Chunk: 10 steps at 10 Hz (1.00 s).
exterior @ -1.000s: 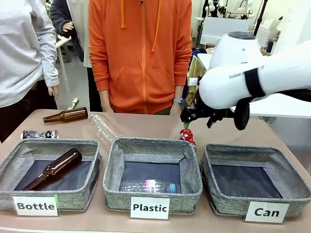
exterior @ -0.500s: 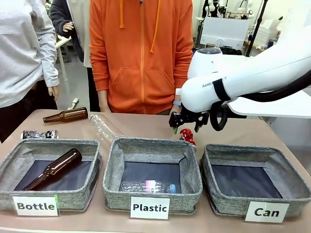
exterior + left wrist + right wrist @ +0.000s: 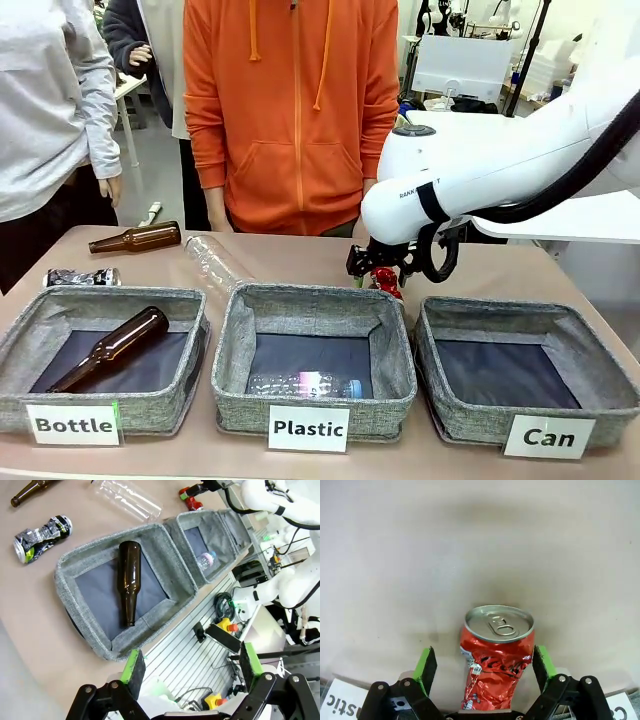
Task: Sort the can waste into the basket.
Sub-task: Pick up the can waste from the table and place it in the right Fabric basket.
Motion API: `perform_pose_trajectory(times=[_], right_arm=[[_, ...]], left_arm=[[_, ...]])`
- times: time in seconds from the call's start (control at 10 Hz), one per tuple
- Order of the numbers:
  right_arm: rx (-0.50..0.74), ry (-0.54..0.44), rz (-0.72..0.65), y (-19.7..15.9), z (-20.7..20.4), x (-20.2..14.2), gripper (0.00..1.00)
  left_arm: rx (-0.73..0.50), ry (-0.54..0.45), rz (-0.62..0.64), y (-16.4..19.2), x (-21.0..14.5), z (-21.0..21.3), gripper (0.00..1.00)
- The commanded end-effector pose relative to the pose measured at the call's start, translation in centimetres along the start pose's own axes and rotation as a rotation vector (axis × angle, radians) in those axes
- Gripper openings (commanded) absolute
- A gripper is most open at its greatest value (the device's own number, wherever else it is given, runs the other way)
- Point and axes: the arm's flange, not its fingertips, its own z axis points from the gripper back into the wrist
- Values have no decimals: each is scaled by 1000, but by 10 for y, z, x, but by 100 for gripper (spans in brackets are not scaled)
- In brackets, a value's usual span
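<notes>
Behind Plastic basket (image 3: 310, 296) — red can (image 3: 497, 665) between spread right fingers (image 3: 426, 666), gaps both sides | left fingers (image 3: 134, 666) open, empty

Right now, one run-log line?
right gripper: open, straddling red can lying on its side | left gripper: open, empty | Can basket: empty

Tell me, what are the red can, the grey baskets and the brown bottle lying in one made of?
Red can: thin metal, probably aluminium; shiny silver top, crumpled painted wall.
Can basket: grey woven fabric with dark lining; the weave shows.
Brown bottle in the Bottle basket: likely glass; glossy, translucent amber.
</notes>
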Motion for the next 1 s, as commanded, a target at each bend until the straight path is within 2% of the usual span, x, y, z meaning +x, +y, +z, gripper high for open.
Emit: perform_pose_trajectory(times=[0.0,0.1,0.2,0.3,0.4,0.5,0.7,0.8,0.9], right_arm=[[-69,-7,-51,6,-2,6,100],[-63,-18,-51,6,-2,4,100],[-55,-30,-42,5,-1,3,91],[-55,-17,-44,6,-1,3,40],[-59,-16,-46,6,-1,3,31],[-56,-12,-47,5,-1,4,0],[-51,-19,-58,2,2,3,0],[-51,-21,-63,-2,4,2,4],[-49,-28,-68,-6,7,0,0]], left_arm=[[-8,0,-2,-2,-1,1,98],[-8,0,-2,-2,-1,1,98],[-8,0,-2,-2,-1,1,98],[-8,0,-2,-2,-1,1,98],[-8,0,-2,-2,-1,1,98],[-8,0,-2,-2,-1,1,98],[-8,0,-2,-2,-1,1,98],[-8,0,-2,-2,-1,1,98],[-8,0,-2,-2,-1,1,98]])
